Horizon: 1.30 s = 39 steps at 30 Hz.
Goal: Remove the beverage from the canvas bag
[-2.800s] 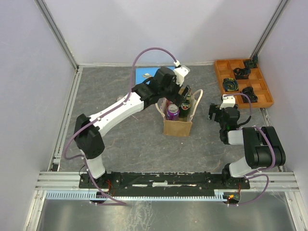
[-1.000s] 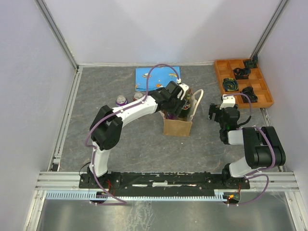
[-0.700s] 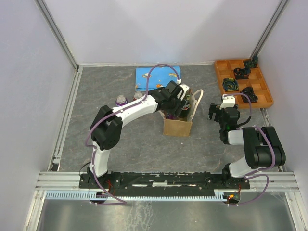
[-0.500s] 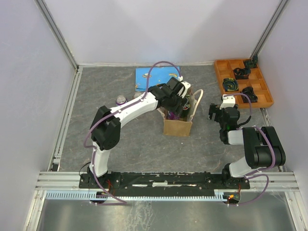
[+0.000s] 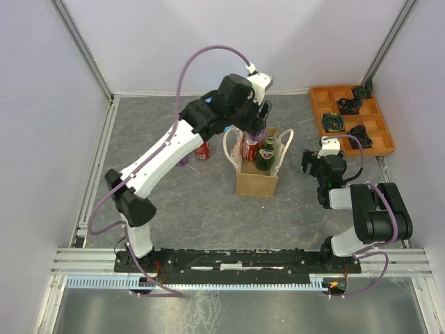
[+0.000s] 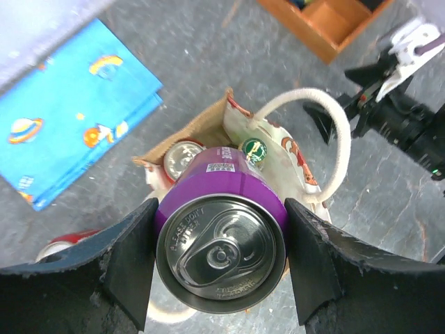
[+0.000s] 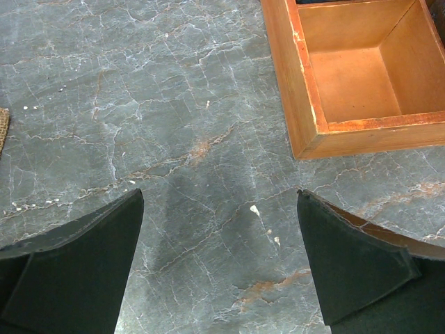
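Note:
The tan canvas bag [image 5: 257, 182] stands mid-table with cream looped handles [image 6: 332, 132]. My left gripper [image 6: 221, 259] is shut on a purple beverage can [image 6: 229, 209] and holds it upright above the bag's open mouth [image 6: 201, 136]. In the top view the left gripper [image 5: 254, 127] hovers over the bag and mostly hides that can. A red can [image 5: 249, 149] and a green bottle [image 5: 264, 156] stand inside the bag. My right gripper [image 7: 219, 209] is open and empty over bare table, right of the bag [image 5: 309, 163].
An orange compartment tray [image 5: 379, 129] with small dark items sits at the back right; its corner shows in the right wrist view [image 7: 306, 104]. A blue patterned cloth [image 6: 69, 139] lies behind the bag. A red can [image 5: 202, 150] stands on the table left of the bag.
My left gripper was down inside the bag; it has risen straight up with the purple can in its jaws. The right arm has not moved.

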### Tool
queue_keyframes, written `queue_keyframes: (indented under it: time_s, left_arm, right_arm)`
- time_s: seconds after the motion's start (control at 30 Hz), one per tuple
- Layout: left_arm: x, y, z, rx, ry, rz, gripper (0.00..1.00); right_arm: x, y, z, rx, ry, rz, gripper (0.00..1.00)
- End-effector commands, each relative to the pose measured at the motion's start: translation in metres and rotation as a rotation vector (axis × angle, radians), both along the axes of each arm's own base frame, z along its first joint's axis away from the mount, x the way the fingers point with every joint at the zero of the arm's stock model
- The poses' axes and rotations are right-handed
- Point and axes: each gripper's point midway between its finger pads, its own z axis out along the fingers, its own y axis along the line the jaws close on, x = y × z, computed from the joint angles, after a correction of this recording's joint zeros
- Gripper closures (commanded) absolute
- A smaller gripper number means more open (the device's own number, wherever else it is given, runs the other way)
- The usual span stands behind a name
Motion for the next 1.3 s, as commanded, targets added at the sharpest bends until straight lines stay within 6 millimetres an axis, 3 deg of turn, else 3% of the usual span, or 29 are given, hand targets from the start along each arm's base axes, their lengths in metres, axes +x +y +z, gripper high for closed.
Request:
queue_keyframes:
  time_s: [0.0, 0.13, 0.27, 0.43, 0.53, 0.67, 0.8, 0.97, 1.27]
  left_arm:
    - [-0.005, 0.045, 0.126, -0.126, -0.275, 0.091, 0.97]
    - [-0.01, 0.089, 0.163, -0.121, -0.377, 0.221, 0.97]
    - [-0.005, 0.141, 0.174, -0.08, -0.421, 0.379, 0.97]
    - [0.011, 0.199, 0.146, -0.079, -0.36, 0.518, 0.97]
    - [0.015, 0.218, 0.119, -0.107, -0.314, 0.559, 0.97]
    - [0.018, 0.214, 0.071, -0.111, -0.248, 0.542, 0.97]
    - [0.018, 0.19, 0.025, -0.159, -0.154, 0.474, 0.97]
    - [0.021, 0.168, -0.009, -0.224, -0.094, 0.418, 0.97]
    - [0.028, 0.155, -0.082, -0.144, 0.022, 0.415, 0.97]
  right_arm:
    - [0.013, 0.0, 0.02, -0.001, -0.069, 0.007, 0.01]
    - [0.013, 0.001, 0.019, 0.0, -0.068, 0.007, 0.01]
    - [0.013, 0.001, 0.019, 0.0, -0.068, 0.006, 0.01]
    - [0.013, 0.0, 0.02, 0.0, -0.069, 0.006, 0.01]
    - [0.013, 0.001, 0.019, 0.0, -0.068, 0.007, 0.01]
    - [0.013, 0.001, 0.02, 0.0, -0.069, 0.007, 0.01]
    - [0.013, 0.001, 0.019, -0.001, -0.068, 0.007, 0.01]
    - [0.012, 0.0, 0.019, -0.001, -0.068, 0.006, 0.01]
    - [0.013, 0.0, 0.02, 0.0, -0.069, 0.006, 0.01]
